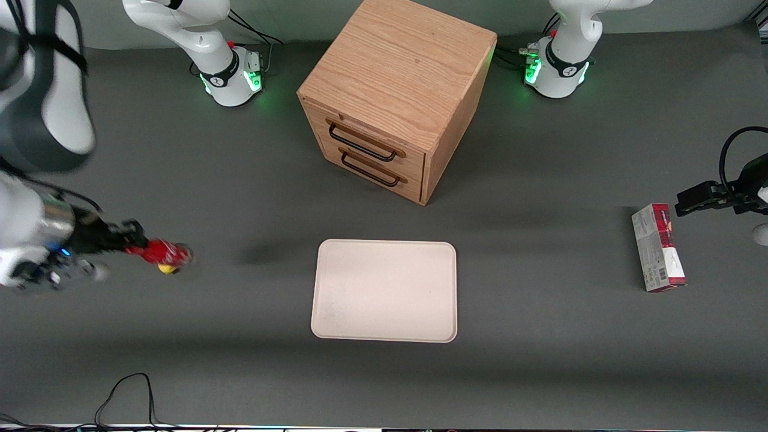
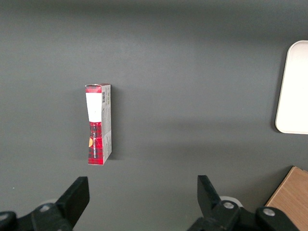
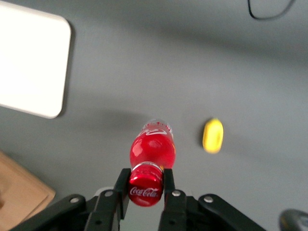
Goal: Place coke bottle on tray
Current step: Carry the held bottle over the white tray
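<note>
Gripper of the working right arm is clamped on the coke bottle, its two black fingers pressed against either side of the red cap, so the bottle hangs below the hand with its clear base pointing down at the grey table. In the front view the gripper is at the working arm's end of the table, with the coke bottle sticking out past the fingertips, well apart from the tray. A yellow lemon-like object lies on the table just beside the held bottle; from the front only a sliver of that yellow lemon-like object shows under the bottle. The cream tray lies flat and bare, away from the hand toward the parked arm's end. A wooden drawer cabinet stands farther from the front camera than the tray, its two drawer fronts facing the tray. A red-and-white carton lies flat toward the parked arm's end of the table, farthest from the gripper.
</note>
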Controlling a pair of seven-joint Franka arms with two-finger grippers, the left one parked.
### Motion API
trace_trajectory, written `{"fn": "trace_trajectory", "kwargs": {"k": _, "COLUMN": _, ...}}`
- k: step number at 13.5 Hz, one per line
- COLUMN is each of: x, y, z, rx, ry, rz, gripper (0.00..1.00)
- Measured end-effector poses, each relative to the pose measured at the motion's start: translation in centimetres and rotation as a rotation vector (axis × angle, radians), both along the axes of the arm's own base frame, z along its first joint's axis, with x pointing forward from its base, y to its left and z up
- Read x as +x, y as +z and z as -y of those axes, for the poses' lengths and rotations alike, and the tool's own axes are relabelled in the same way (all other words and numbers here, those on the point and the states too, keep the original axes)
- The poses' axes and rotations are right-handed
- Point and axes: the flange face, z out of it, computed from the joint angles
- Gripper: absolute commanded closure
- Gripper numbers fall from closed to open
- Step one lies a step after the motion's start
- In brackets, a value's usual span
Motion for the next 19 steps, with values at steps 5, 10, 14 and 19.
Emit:
{"fn": "trace_trajectory", "kwargs": {"k": 5, "x": -5.8, "y": 5.4, "z": 0.5, "rx": 0.006, "ry": -0.004, "rz": 0.022, "gripper": 1.0}}
{"fn": "trace_trajectory", "kwargs": {"k": 10, "x": -2.0, "y": 2.3, "z": -5.0, "rx": -0.003, "ry": -0.087, "rz": 0.004, "gripper": 1.0}}
{"fn": "trace_trajectory", "kwargs": {"k": 14, "x": 4.6, "y": -4.1, "z": -15.7, "rx": 0.045, "ry": -0.254, "rz": -0.007, "gripper": 1.0}}
{"fn": "trace_trajectory", "kwargs": {"k": 19, "x": 7.8, "y": -14.4, "z": -27.3, "rx": 0.07, "ry": -0.316, "rz": 0.097, "gripper": 1.0}}
